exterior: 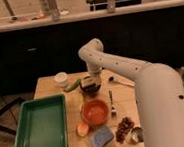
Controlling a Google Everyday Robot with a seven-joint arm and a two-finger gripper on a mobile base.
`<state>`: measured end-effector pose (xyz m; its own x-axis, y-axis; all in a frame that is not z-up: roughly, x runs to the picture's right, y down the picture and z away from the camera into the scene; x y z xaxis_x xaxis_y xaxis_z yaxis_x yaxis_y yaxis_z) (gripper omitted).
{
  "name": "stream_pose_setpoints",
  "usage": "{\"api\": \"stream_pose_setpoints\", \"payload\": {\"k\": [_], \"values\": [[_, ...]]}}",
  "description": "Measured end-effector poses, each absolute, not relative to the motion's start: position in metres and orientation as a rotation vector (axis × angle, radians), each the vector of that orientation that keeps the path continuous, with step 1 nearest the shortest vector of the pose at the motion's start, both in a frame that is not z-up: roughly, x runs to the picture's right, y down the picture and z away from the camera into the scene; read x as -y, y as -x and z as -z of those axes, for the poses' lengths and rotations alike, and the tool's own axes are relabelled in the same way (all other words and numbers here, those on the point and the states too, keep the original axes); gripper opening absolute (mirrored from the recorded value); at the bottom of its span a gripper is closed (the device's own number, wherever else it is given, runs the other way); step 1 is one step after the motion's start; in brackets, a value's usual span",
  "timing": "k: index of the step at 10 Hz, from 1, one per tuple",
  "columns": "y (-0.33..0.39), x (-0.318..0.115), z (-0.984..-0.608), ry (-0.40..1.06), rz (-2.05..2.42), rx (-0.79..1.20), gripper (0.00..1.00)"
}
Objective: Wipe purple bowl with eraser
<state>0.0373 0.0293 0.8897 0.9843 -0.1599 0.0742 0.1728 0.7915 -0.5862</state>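
The purple bowl [91, 86] is a small, nearly black round bowl on the wooden table [49, 87], just behind the orange bowl. My white arm comes in from the lower right, bends at an elbow [91, 51] and drops straight down. My gripper [90, 81] is directly over the purple bowl, at or in its rim, and hides part of it. A pale eraser shows just under my gripper.
An orange-red bowl [95, 112] stands in front of the purple bowl. A white cup [61, 79] and a green vegetable [73, 85] lie to its left. There are also a green tray [41, 127], a blue sponge [101, 136], a fork [111, 102] and a metal cup [136, 134].
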Motion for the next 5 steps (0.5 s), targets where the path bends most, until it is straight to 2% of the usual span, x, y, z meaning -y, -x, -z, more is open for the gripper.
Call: {"api": "stream_pose_setpoints", "payload": {"k": [5], "values": [[-0.057, -0.042, -0.884, 0.656, 0.155, 0.003, 0.0]]}}
